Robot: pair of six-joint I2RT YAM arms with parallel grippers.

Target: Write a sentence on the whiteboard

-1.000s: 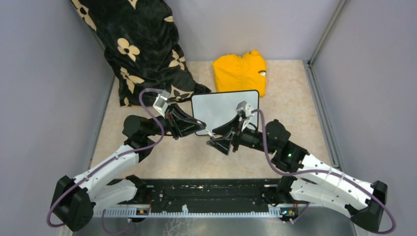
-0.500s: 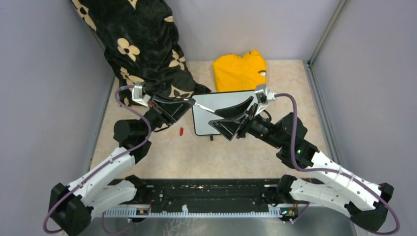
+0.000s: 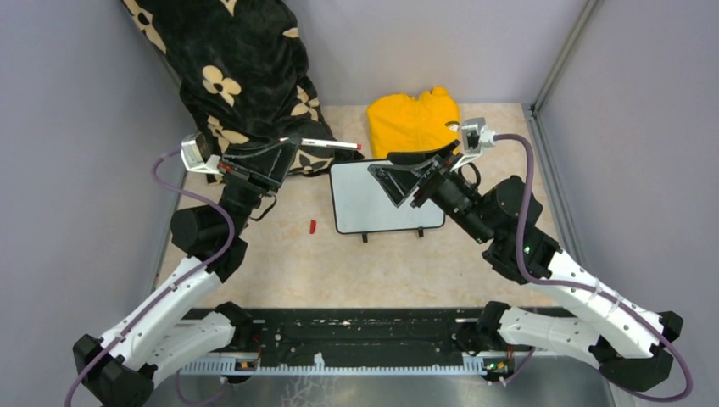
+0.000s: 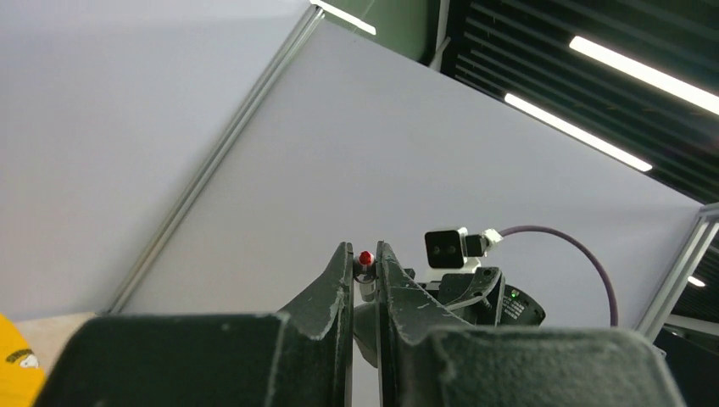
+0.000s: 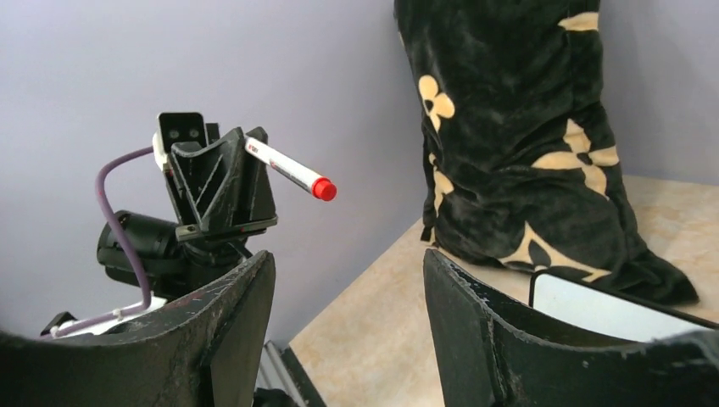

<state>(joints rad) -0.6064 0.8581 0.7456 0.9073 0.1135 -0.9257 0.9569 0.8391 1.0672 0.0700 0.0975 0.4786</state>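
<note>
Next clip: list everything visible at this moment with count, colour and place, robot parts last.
Small rectangular whiteboard with thin black rim: one, white, table centre, no writing visible.
Slim marker pen: one, white with red end, held aloft in the left gripper.
Small red piece, perhaps a cap: one, red, on the table left of the whiteboard.
Crumpled yellow garment: one, yellow, behind the whiteboard.
Black plush blanket with cream flowers: one, back left corner.
Left gripper: one, black, shut on the marker pen.
Right gripper: one, black, open, raised near the whiteboard's far edge.
</note>
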